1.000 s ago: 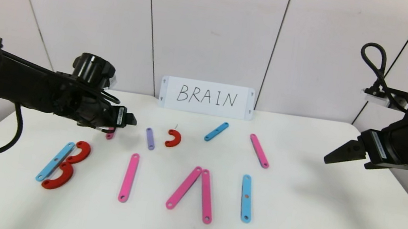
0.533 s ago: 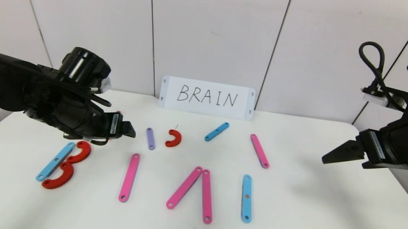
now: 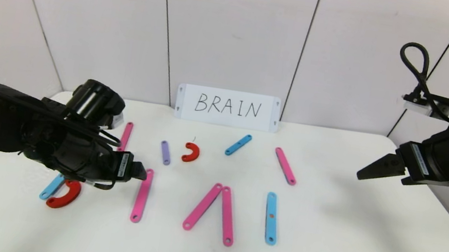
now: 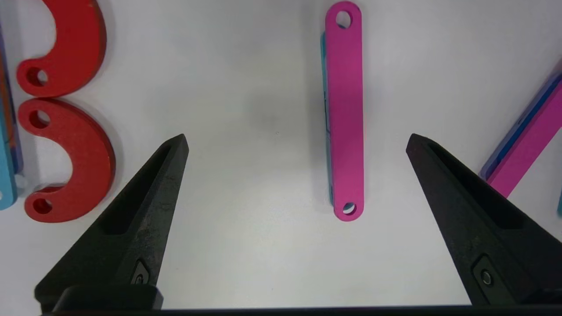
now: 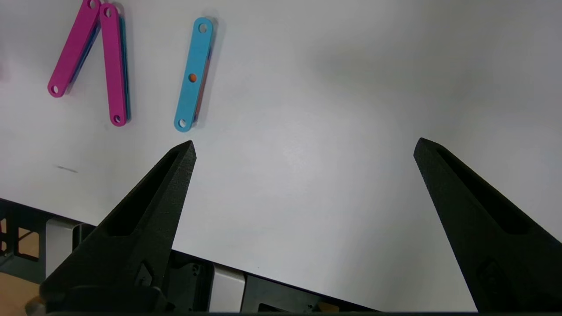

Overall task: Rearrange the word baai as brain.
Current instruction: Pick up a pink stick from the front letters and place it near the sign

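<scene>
The left pincer (image 3: 140, 171) hangs low with fingers spread wide, while the right pincer (image 3: 370, 169) is raised, likewise spread.

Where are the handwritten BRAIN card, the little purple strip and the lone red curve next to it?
BRAIN card (image 3: 227, 107), head view, on the handwritten letters.
Purple strip (image 3: 165, 153), head view, middle of its length.
Lone red curve (image 3: 192, 153), head view, on its arched body.

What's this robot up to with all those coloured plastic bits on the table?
It is laying out plastic pieces to spell the word on the white card, BRAIN. The left gripper hangs open and empty just above the table, between the red curves of the B and an upright pink strip. Spare pieces, including a purple strip and a red curve, lie nearer the card. The right gripper waits open and empty, off to the right.
</scene>
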